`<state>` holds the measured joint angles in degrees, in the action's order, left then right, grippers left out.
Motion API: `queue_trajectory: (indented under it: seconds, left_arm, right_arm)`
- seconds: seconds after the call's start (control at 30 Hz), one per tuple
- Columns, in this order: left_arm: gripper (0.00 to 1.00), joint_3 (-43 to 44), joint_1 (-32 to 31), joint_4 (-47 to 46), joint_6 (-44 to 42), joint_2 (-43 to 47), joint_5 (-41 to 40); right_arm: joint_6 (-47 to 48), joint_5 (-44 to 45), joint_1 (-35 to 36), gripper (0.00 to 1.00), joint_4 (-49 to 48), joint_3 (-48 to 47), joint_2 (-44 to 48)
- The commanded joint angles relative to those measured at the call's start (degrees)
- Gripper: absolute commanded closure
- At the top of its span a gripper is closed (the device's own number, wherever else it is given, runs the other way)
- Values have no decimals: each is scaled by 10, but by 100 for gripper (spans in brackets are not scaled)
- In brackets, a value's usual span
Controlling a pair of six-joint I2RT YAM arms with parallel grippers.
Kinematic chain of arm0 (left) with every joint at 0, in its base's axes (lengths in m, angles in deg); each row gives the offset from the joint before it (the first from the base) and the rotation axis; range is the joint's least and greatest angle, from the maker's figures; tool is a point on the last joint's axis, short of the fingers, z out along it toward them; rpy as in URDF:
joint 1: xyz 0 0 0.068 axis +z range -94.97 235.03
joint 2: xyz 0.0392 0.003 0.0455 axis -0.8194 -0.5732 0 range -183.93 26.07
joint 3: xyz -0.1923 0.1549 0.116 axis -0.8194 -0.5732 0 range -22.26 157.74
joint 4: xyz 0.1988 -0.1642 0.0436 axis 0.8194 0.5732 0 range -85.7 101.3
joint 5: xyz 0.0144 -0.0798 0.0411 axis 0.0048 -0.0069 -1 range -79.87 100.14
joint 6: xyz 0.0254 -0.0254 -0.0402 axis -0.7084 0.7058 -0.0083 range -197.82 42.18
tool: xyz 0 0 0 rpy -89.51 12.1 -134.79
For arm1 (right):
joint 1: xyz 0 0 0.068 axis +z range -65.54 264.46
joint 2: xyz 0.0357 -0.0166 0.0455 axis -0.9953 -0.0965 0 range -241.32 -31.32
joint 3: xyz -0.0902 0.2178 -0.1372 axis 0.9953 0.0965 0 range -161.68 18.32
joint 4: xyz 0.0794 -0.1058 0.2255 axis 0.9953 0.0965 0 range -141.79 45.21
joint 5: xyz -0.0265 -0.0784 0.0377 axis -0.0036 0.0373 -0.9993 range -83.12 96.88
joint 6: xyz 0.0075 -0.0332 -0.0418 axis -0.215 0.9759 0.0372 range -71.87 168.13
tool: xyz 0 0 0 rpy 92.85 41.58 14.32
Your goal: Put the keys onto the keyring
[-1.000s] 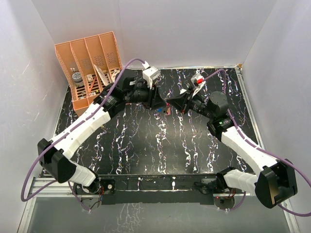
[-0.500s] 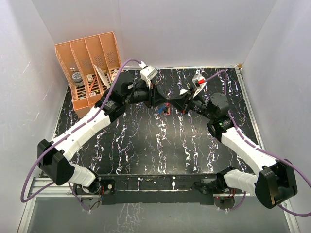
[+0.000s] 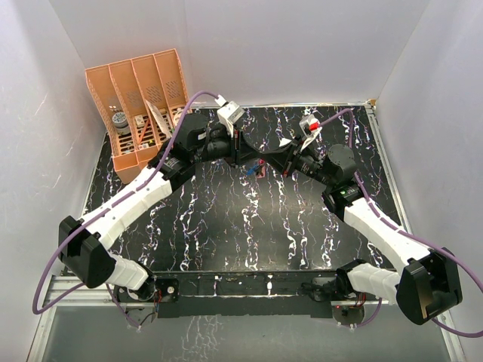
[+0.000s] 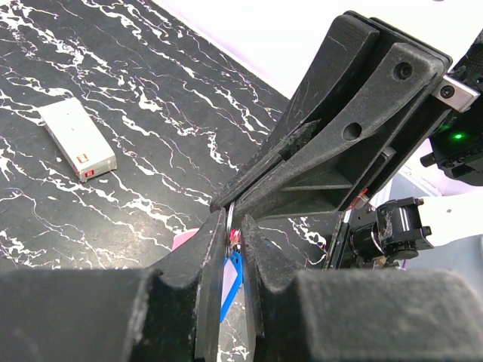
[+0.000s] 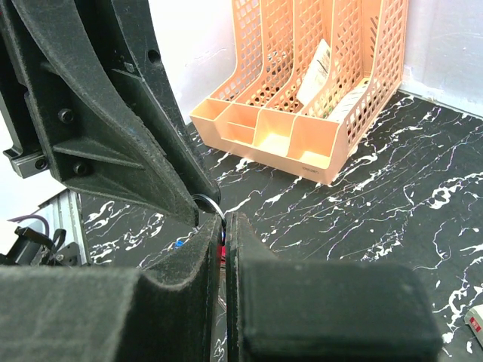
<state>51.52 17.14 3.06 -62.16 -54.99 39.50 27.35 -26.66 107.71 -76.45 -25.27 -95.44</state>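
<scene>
both pincers meet tip to tip above the far middle of the counter [image 3: 226, 226], and everything is in that one spot.
- keyring [image 4: 229, 222]: off the counter, edge-on in the left wrist view. it sits at the mouth of the left pincer [image 3: 249, 153], and its plane runs along that pincer's slot.
- right pincer [image 3: 266, 156]: jaws together. it comes in from the opposite side with its tip on the top of the ring, so it reads as clamped on the ring.
- left pincer: jaws only a thin slot apart with the ring in the slot. can't tell if the pads actually bite it.
- blue key [image 4: 234, 275]: hangs below the ring inside the same slot, long axis pointing down and along the slot. looks threaded on already, but that's a judgement.
- dark-headed key: can't make it out. there's some dark/red clutter just under the ring.
- pink strap fob [image 4: 186, 240]: pokes out to the left of the left fingers, below the ring.

neither arm is nearer, since both are at the ring. the next move turns on ring plane vs left slot, which are parallel now, so any twist has to come from one wrist while the other holds.

in the way: only the two pincers crowding each other, with almost no room between the tips. the white box [image 4: 78, 139] lies on the counter well apart, and the orange file rack [image 5: 302, 98] is in the far left corner, clear of it.
</scene>
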Motion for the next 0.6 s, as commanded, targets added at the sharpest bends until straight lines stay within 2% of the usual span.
queue_trajectory:
  seconds: [0.0, 0.27, 0.37, 0.43, 0.57]
  left_arm:
    - [85, -13, -4, -25, 9, 39, 26]
    - [85, -32, -4, -34, 16, 52, 25]
    - [90, -32, -4, -33, 16, 50, 27]
    - [99, -34, -4, -33, 16, 49, 30]
    - [100, -33, -4, -37, 17, 49, 32]
  right_arm:
    - [-5, 19, 2, 100, -37, -5, 14]
    - [-8, 23, 2, 100, -39, -8, 14]
    - [-8, 23, 2, 100, -39, -9, 13]
    - [-8, 24, 2, 100, -40, -8, 13]
    - [-9, 24, 2, 100, -40, -9, 12]
